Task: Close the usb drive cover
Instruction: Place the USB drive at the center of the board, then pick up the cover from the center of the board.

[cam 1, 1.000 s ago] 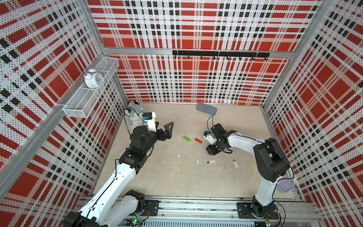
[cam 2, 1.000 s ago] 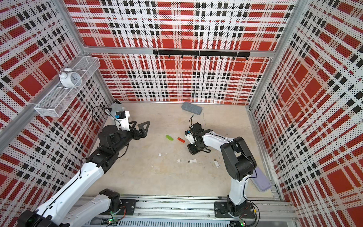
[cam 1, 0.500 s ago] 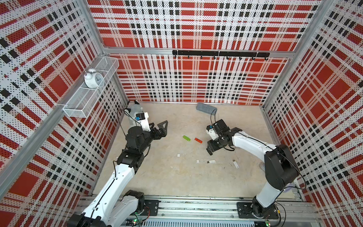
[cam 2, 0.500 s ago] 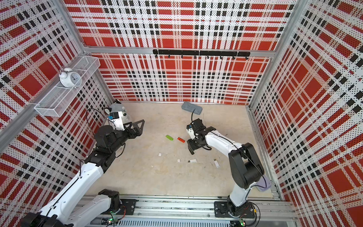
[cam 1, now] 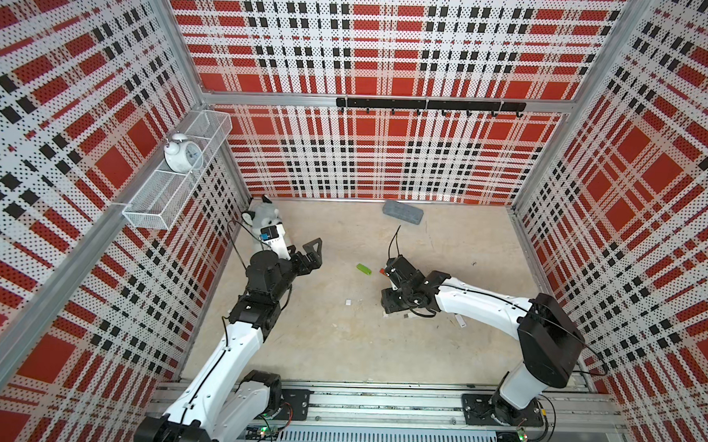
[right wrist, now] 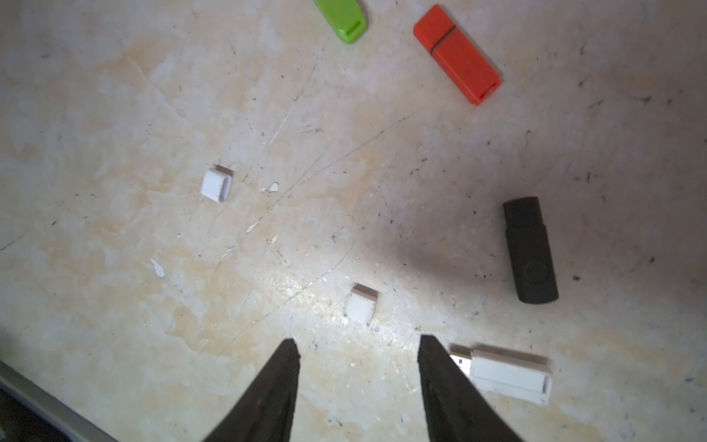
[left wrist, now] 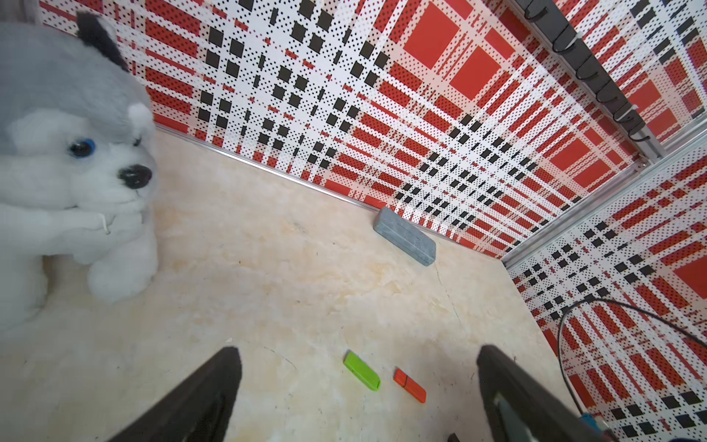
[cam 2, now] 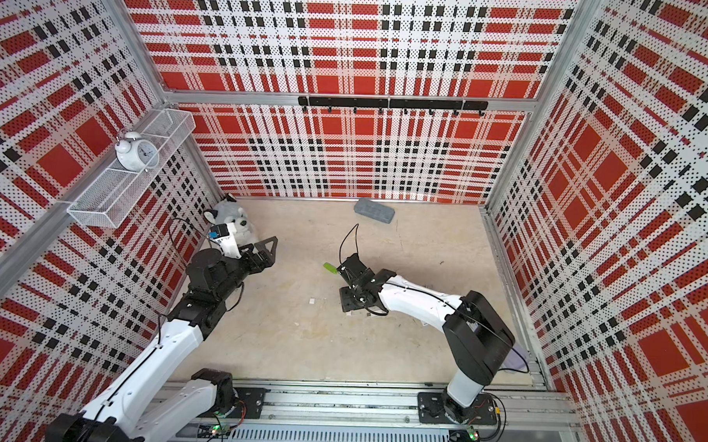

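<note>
Right, the piece I care about is the white usb drive, lying flat on the floor with its metal connector bare. Its long axis runs crosswise to the way the right gripper points. The connector end sits just beside the outer face of one finger, outside the jaws rather than between them. Those jaws stand apart with nothing in them.

Near the drive's connector end, just ahead of the fingertips and roughly in line with the gap, lies the nearer white cap. A farther white cap lies well apart from the drive. I judge the nearer one is the cover to fetch, though I cannot tell which cap fits. An orange drive, a green drive and a black swivel drive lie farther out from the white drive and look closed already.

The right arm is plainly the nearer one. It stretches low from its base, wrist bent over so the claw points down beside the white drive. The left arm is well apart from the drive, drawn up beside a plush husky. Its left gripper is spread wide and empty, facing the green and orange drives.
</note>
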`<state>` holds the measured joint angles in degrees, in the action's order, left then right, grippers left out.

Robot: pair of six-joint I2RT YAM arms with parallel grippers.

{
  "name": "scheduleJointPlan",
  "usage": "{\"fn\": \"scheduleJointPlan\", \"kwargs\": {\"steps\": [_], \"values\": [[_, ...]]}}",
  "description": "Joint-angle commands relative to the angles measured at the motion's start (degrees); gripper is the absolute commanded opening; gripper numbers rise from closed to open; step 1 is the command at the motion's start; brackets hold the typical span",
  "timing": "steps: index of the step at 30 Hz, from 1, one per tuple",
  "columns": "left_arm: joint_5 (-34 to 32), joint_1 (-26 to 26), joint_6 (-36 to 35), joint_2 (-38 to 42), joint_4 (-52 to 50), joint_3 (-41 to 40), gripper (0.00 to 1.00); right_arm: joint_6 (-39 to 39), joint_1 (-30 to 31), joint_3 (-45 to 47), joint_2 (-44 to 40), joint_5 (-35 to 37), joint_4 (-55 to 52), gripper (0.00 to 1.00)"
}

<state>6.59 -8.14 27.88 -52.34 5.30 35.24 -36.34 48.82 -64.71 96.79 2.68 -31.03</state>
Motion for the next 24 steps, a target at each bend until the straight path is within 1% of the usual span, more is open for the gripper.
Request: {"fn": "scheduleJointPlan", "kwargs": {"steps": [1, 5, 8, 11, 18, 24], "values": [[-0.3, 0.8, 0.0, 0.7, 1.7, -0.9, 0.98, -4.8, 1.5, -2.1, 3.3, 2.7, -3.0, 0.54], [0.2, 0.9, -0.1, 0.5, 1.4, -0.9, 0.98, -6.1, 3.0, -5.4, 6.5, 4.4, -6.4, 0.55], [0.2, 1.1, -0.4, 0.8, 1.1, -1.0, 0.98, -6.3, 3.4, -7.1, 8.7, 3.2, -7.6, 0.54], [0.2, 1.5, -0.5, 1.1, 0.9, -1.2, 0.98, -6.7, 4.1, -8.3, 10.2, 3.7, -8.7, 0.54], [0.7, 1.9, -0.7, 1.7, 0.8, -1.9, 0.98, -6.6, 4.7, -10.1, 13.1, 5.6, -10.7, 0.5], [1.2, 2.1, -0.7, 1.5, 0.9, -1.9, 0.98, -6.3, 4.9, -10.9, 14.8, 5.5, -11.0, 0.46]]}}
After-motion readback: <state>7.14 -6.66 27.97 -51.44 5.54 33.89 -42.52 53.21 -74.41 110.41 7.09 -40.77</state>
